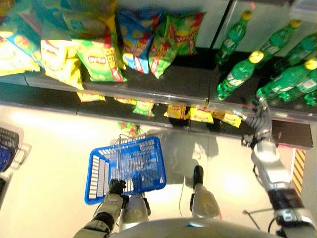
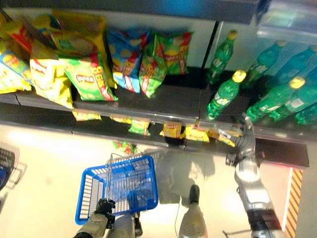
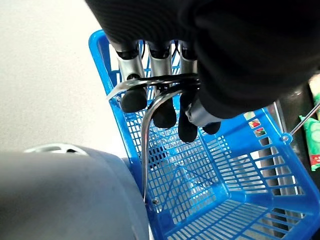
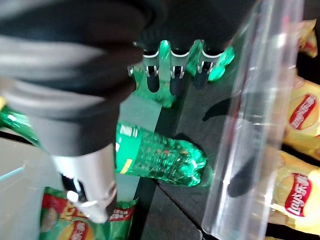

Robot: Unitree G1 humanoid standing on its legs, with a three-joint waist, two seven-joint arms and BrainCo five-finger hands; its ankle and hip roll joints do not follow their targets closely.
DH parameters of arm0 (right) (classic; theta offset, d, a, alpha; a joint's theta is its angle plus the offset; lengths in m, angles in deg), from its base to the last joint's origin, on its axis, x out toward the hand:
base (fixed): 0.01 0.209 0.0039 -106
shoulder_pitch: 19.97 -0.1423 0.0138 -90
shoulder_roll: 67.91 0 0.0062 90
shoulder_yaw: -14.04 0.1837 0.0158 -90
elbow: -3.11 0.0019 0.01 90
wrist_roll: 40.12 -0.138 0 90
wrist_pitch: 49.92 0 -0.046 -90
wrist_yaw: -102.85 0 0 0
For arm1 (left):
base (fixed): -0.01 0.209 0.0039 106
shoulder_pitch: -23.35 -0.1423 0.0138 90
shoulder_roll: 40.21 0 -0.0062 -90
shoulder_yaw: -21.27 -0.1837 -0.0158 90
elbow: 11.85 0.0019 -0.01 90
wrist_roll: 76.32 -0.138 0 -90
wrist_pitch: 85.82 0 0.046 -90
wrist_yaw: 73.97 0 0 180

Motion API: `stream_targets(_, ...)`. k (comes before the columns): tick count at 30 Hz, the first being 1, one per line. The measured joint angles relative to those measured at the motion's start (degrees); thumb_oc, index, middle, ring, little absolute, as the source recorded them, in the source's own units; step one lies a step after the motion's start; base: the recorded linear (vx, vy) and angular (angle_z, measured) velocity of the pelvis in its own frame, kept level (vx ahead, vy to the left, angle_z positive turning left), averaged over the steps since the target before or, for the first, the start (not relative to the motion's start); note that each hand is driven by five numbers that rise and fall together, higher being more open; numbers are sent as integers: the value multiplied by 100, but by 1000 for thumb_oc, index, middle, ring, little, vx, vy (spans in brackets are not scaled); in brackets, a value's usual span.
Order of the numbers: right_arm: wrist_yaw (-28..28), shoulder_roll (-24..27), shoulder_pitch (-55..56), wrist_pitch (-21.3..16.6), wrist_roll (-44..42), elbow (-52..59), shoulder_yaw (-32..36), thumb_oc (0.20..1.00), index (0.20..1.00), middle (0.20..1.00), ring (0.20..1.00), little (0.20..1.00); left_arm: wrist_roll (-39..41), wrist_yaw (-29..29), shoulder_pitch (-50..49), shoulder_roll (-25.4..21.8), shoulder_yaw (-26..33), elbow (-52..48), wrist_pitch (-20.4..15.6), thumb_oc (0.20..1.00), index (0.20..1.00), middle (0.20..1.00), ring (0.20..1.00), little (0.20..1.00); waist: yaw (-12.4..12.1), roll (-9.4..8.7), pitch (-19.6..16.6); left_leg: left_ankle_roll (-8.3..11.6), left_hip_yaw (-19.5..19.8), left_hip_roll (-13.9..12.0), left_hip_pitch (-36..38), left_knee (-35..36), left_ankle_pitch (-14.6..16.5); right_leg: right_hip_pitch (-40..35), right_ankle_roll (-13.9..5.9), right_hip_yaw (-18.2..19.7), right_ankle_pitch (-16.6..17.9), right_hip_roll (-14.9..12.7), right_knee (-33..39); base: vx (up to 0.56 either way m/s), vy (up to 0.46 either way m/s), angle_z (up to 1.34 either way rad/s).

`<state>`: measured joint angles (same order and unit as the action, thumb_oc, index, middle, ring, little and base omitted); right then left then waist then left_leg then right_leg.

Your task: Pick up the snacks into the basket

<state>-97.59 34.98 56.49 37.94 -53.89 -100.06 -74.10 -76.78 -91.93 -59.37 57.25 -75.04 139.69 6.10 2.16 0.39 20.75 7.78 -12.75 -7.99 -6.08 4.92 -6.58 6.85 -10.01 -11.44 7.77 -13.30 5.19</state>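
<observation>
I am looking down at a shop shelf (image 1: 163, 84) stocked with snack bags and green soda bottles. My left hand (image 1: 117, 187) is hanging low at my left side, its fingers (image 3: 134, 97) curling round the metal handle (image 3: 150, 112) of a blue plastic basket (image 1: 99, 171), which is hanging above the pale floor with nothing visible inside. My right hand (image 1: 261, 119) is reaching up to the front edge of the shelf, beside the green bottles (image 1: 237, 74). In its wrist view the fingers (image 4: 174, 75) are stretching out fairly straight towards a bottle (image 4: 160, 157), though I cannot tell whether they are touching it. The snack bags (image 1: 101, 59), yellow, green and blue, are sitting on the shelf to my left, with smaller yellow packets (image 1: 200, 115) on the lower shelf.
</observation>
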Motion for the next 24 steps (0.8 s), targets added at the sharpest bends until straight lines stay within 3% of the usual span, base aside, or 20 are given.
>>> stream_targets(9,-420,211,-1148,55,-269,-1052,-216,1000,1000,1000,1000,1000,141,-153,203,-172,-344,-263,3,200,200,200,200,200,-148,-30,507,-1,39,4,-303,-30,-5,272,6,-35,4,-3,-3,-36,5,1)
stream_targets(16,-500,563,-2110,3,-417,-1895,-501,1000,1000,1000,1000,1000,196,-261,266,-193,-631,-538,-4,200,200,200,200,200,-165,-73,646,-4,111,5,-480,-73,-7,393,14,-78,13,-3,-8,-41,8,4)
stream_targets(24,-506,566,-2427,-60,-813,-2148,-502,1000,1000,1000,1000,1000,248,-312,268,-188,-721,-637,-9,200,200,200,200,200,-169,-63,652,-4,116,5,-492,-73,-7,407,14,-77,12,-3,-5,0,0,0)
